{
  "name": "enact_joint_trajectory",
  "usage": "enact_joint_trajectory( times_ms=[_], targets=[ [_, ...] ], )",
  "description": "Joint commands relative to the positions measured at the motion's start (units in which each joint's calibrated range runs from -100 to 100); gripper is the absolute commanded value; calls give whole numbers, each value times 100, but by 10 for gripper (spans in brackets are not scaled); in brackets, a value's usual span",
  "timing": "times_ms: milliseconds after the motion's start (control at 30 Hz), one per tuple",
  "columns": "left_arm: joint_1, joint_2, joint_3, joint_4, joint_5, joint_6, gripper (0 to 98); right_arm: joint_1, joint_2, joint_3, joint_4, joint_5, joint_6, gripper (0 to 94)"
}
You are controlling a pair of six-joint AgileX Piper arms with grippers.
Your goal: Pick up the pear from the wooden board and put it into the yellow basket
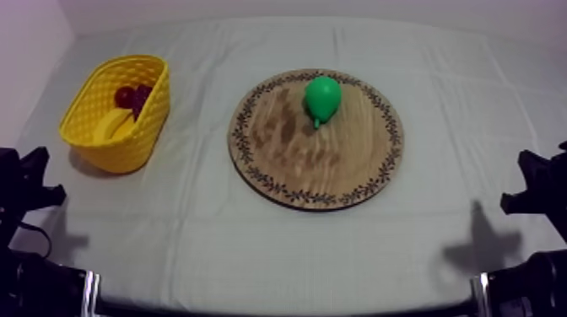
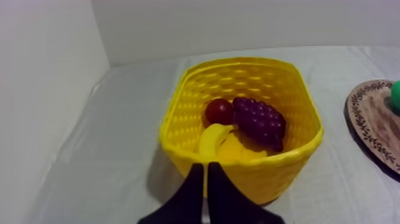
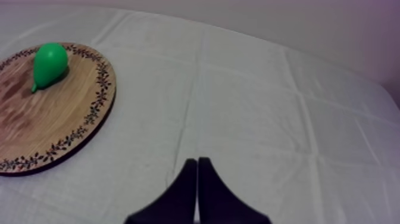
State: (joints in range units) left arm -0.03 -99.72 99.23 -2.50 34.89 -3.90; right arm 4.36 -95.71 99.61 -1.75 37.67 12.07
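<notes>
A green pear [image 1: 322, 98] lies on the far part of the round wooden board [image 1: 278, 156] in the middle of the table. The yellow basket [image 1: 101, 145] stands at the left, holding a banana [image 2: 212, 140], a bunch of grapes [image 2: 260, 121] and a small red fruit [image 2: 219, 111]. My left gripper [image 2: 206, 170] is shut on nothing, just in front of the basket's near wall [image 2: 280, 173]. My right gripper [image 3: 197, 164] is also shut and empty, over bare cloth to the right of the board [image 3: 47, 131], well away from the pear [image 3: 47, 64].
Both arms are at the table's sides, the left [image 1: 25, 181] and the right [image 1: 536, 190]. A pale wall runs behind the table and along its left side. Bare cloth lies between the basket and the board.
</notes>
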Motion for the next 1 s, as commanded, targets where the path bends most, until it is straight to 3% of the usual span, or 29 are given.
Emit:
enact_joint_trajectory(
  times_ms=[0,567,833,967],
  targets=[
    [28,-2,54,28,-102,397,1,0,-5,5,2,-1,1,3],
    [30,-2,62,-6,-258,430,1,0,-5,5,2,-1,1,3],
    [132,160,-119,-292,-357,700,1,0,-5,5,2,-1,1,3],
    [158,542,-465,-342,-389,778,1,0,-5,5,2,-1,1,3]
  ],
)
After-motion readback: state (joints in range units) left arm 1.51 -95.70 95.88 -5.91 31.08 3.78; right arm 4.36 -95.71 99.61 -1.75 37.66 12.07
